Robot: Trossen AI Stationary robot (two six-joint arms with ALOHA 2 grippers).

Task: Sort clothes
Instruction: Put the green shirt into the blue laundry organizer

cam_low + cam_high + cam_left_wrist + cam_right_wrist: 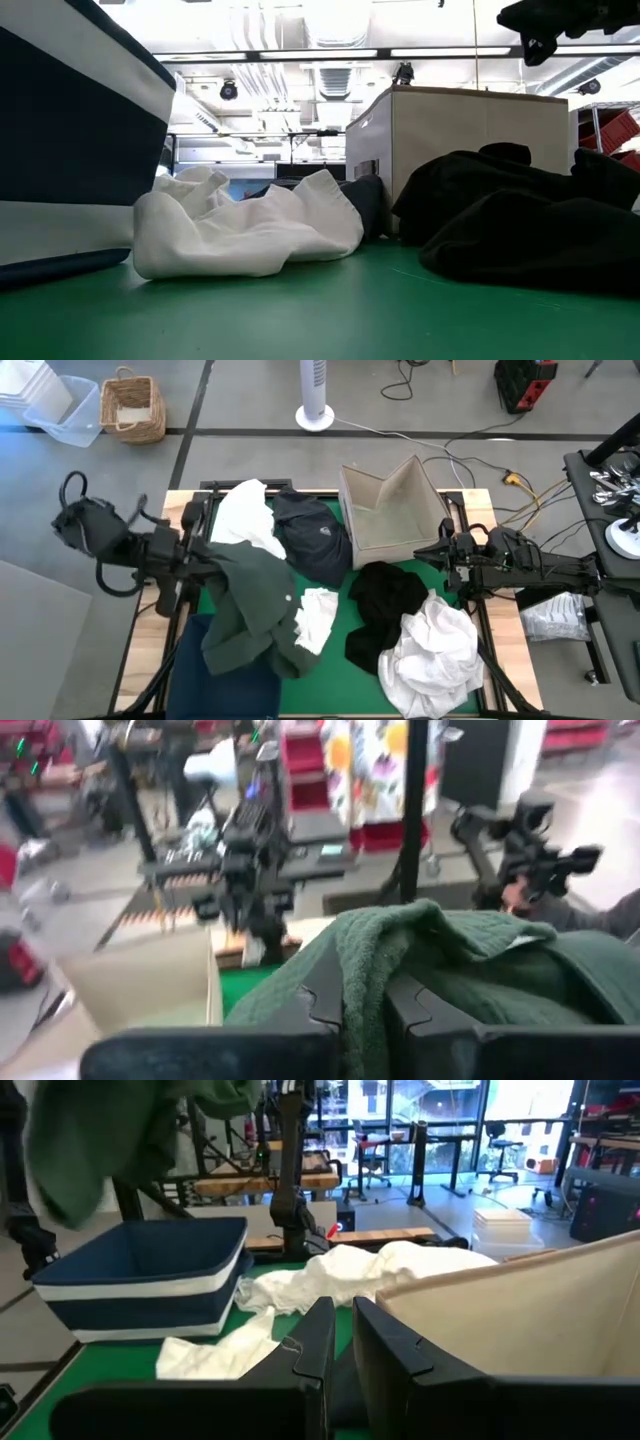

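My left gripper (pixel 212 553) is raised over the table's left side and shut on a dark green garment (pixel 255 605), which hangs above the navy bin (pixel 150 1280). On the green mat lie a white garment (pixel 245 515), a navy garment with a small logo (pixel 312 538), a small white piece (pixel 318 618), a black garment (pixel 385 610) and a crumpled white garment (pixel 435 652). Beside the cardboard box (pixel 390 510), my right gripper (pixel 342 1342) is shut with nothing between its fingers. My left gripper pinches a bunched fold of the dark green garment (pixel 365 985) between its two fingers (pixel 322 992), which reach in about level from the table's left side. The cloth wells up between the fingers and drapes away slack. Its lower end (pixel 70 1190) hangs above the bin.
The cardboard box stands open at the far right of the mat, next to my right arm. The navy bin (pixel 70 130) sits at the near left corner. Beyond the table are a wicker basket (pixel 132 405), a fan base (pixel 314 415) and cables on the floor.
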